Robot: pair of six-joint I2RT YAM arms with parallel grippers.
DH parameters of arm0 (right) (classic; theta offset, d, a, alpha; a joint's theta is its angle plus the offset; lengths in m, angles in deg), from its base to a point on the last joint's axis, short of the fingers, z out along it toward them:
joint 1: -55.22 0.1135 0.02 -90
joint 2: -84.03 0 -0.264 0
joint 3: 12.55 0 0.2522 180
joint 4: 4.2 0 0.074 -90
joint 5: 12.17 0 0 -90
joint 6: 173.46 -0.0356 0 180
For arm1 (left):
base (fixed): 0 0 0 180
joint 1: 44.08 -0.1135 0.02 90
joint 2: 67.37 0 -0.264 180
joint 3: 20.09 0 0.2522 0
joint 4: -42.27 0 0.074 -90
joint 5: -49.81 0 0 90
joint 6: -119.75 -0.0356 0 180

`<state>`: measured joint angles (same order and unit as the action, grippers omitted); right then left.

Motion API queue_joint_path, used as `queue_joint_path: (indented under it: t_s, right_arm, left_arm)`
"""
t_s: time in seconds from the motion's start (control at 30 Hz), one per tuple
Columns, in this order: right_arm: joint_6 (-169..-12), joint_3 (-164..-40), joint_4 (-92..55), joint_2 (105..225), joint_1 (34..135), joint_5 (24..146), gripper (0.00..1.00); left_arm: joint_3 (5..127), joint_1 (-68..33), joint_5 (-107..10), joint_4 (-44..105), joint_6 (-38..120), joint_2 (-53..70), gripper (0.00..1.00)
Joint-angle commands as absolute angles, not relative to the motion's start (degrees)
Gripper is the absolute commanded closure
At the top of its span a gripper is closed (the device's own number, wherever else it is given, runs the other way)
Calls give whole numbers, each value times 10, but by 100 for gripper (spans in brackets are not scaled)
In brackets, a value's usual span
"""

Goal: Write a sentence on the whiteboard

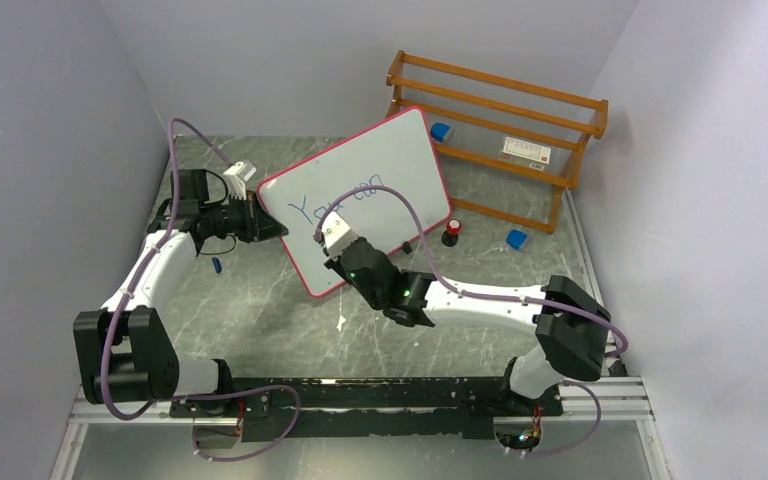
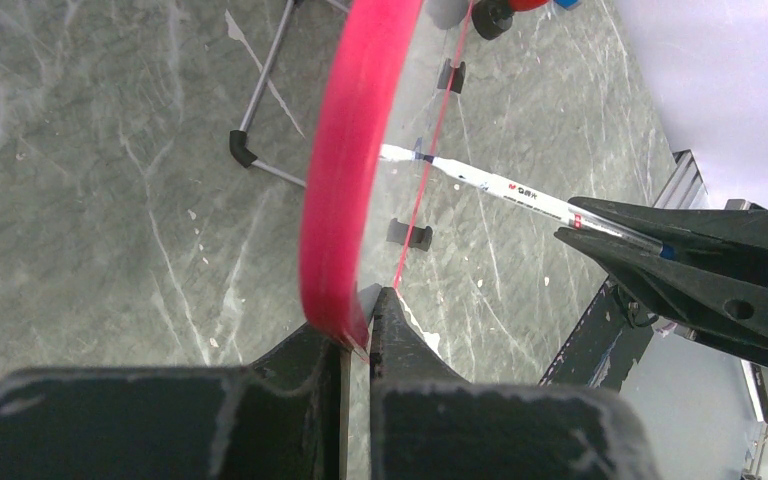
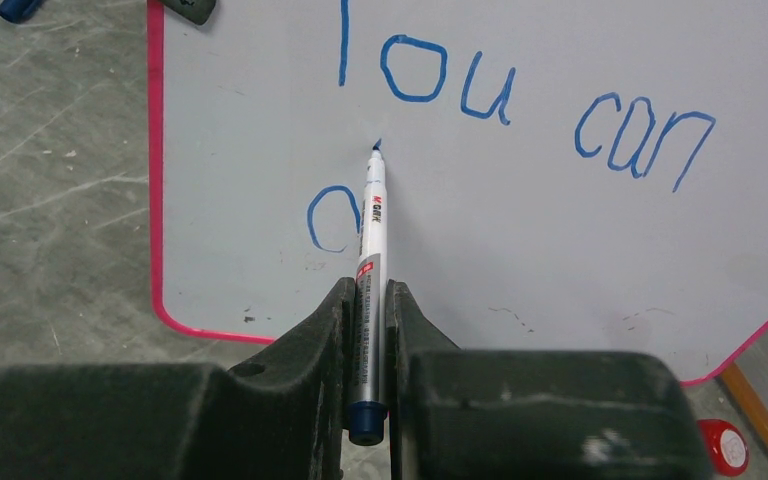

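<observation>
The whiteboard [image 1: 380,170] with a pink-red frame stands tilted at the table's middle. Blue words "You can" [image 3: 520,95] sit on its top line, and a curved blue stroke [image 3: 322,220] starts the second line. My left gripper [image 1: 260,222] is shut on the board's left edge [image 2: 345,200], pinching the pink frame. My right gripper [image 1: 332,240] is shut on a blue marker [image 3: 370,260]. The marker's tip [image 3: 377,147] is at the board surface, just right of and above the curved stroke.
A wooden rack [image 1: 500,130] stands behind the board at the back right. A red-capped black piece [image 1: 451,233] and a blue block [image 1: 516,239] lie right of the board. A small blue cap [image 1: 216,265] lies on the table near my left arm.
</observation>
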<state>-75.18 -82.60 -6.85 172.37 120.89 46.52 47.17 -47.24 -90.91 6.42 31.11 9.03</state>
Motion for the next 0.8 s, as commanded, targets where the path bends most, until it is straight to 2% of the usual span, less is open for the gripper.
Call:
queue_joint_path:
  t_s: [0.0, 0.77]
  right_arm:
    - [-766, -825, -87, 1728, 1207, 471, 100]
    - [-788, -794, -130, 1708, 1207, 478, 100]
  left_arm:
    - [461, -473, -808, 79, 274, 93, 95]
    - [461, -473, -806, 79, 274, 93, 95]
